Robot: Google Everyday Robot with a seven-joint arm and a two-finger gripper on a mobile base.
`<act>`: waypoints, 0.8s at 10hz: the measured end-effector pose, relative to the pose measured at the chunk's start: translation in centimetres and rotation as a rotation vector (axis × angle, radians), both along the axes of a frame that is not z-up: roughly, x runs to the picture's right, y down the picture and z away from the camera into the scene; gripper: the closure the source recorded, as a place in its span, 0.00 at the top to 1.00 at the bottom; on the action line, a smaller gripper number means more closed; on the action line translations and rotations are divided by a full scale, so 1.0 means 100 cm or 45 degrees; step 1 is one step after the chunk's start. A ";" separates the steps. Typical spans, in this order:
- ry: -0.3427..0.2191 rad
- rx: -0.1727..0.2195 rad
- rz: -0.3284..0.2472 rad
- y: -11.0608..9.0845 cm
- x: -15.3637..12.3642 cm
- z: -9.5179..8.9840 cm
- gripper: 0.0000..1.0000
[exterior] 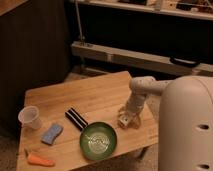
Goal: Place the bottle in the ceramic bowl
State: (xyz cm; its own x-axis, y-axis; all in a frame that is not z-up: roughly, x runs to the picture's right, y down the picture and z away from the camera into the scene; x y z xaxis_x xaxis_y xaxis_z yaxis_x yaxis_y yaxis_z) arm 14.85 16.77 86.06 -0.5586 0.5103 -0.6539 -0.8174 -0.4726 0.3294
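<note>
The dark-green ceramic bowl (pixel 98 141) with pale marks inside sits near the front edge of the wooden table (pixel 90 92). My gripper (pixel 126 121) is down at the tabletop just to the right of the bowl, at the end of the white arm. A small pale thing at its tip looks like the bottle (pixel 122 120), mostly hidden by the gripper. It is outside the bowl, about level with the bowl's far rim.
A clear plastic cup (pixel 29 117) stands at the table's left edge. A blue sponge (pixel 52 133) and an orange carrot-like thing (pixel 39 160) lie at the front left. A dark striped flat object (pixel 77 118) lies left of the bowl. My white body fills the right side.
</note>
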 end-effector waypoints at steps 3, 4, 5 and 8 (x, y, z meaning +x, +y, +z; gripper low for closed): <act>0.023 0.006 -0.023 -0.005 0.003 -0.004 0.46; 0.030 0.013 -0.052 -0.011 -0.001 -0.007 0.34; 0.031 0.019 -0.076 -0.016 -0.006 -0.010 0.24; 0.012 0.030 -0.156 -0.025 -0.020 -0.013 0.00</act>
State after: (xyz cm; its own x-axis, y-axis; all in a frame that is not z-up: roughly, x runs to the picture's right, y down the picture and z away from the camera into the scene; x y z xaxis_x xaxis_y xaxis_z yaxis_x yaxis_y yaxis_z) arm 12.83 14.25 84.81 -0.4972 0.5902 -0.6360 -0.8664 -0.3773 0.3271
